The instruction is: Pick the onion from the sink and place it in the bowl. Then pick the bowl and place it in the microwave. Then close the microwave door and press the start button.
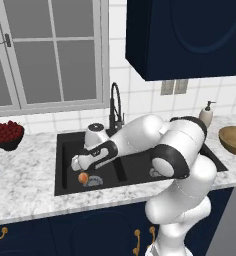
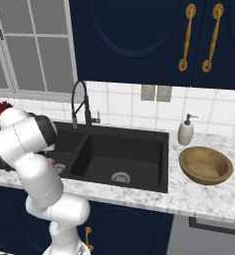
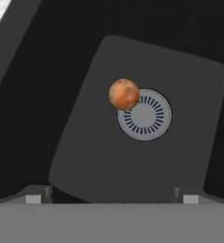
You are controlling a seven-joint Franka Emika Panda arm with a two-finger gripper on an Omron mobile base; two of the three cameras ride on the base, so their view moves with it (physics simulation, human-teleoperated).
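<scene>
- So far nothing of the job is finished, judging by how things lie; going from the left of the counter to the right:
- On the white-grey marbled stone counter (image 1: 25, 172), far left, sits a small dark bowl heaped with red berries (image 1: 6, 134); it is no part of my task and I leave it alone.
- Next comes the matte black rectangular double-basin sink (image 1: 65, 142). In its left basin lies the small round orange-tan onion (image 1: 82, 177), touching the rim of the silver slotted drain (image 3: 144, 115) on the basin floor.
- My gripper (image 1: 76, 163) hangs above that basin, jaws spread wide and holding nothing; in the hand view my two dark finger tips (image 3: 33, 199) stand well apart with the onion ahead of them, a little off centre. I judge this as the approach to the first pick: I must come down and centre on the onion before closing.
- Behind the sink rises the tall black arched faucet (image 2: 79, 102), and the right basin holds only its own drain.
- Farther right stands a white soap dispenser (image 2: 185, 132), then the wide rounded light-brown wooden bowl (image 2: 206, 165), upright on the counter and empty.
- Left to do: grasp the onion, drop it in the wooden bowl, carry the bowl to the microwave, shut the door, press start.
</scene>
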